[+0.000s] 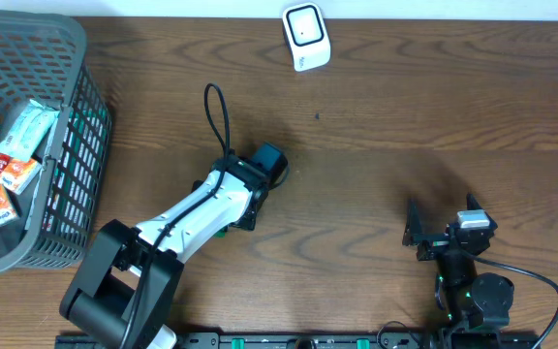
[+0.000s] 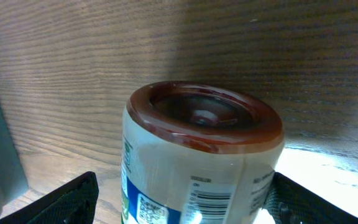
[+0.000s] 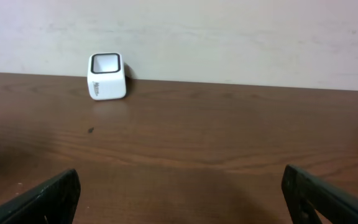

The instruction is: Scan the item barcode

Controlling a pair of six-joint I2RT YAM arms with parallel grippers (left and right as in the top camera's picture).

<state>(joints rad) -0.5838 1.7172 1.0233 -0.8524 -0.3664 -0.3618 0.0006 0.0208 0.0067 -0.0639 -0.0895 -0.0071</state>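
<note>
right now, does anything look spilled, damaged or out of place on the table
Nothing looks spilled or damaged. The jar between the jaws of the left gripper looks intact, its brown lid on. The white scanner sits slightly askew to the table's back edge; the packets lie inside the basket.

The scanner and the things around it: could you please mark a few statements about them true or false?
1. The white scanner stands well apart from the jar. True.
2. The right gripper holds the jar. False: it is open and empty; the jar sits between the fingers of the left gripper.
3. The basket is empty. False: packets lie in it.
4. A barcode shows on the jar's label. True.
</note>
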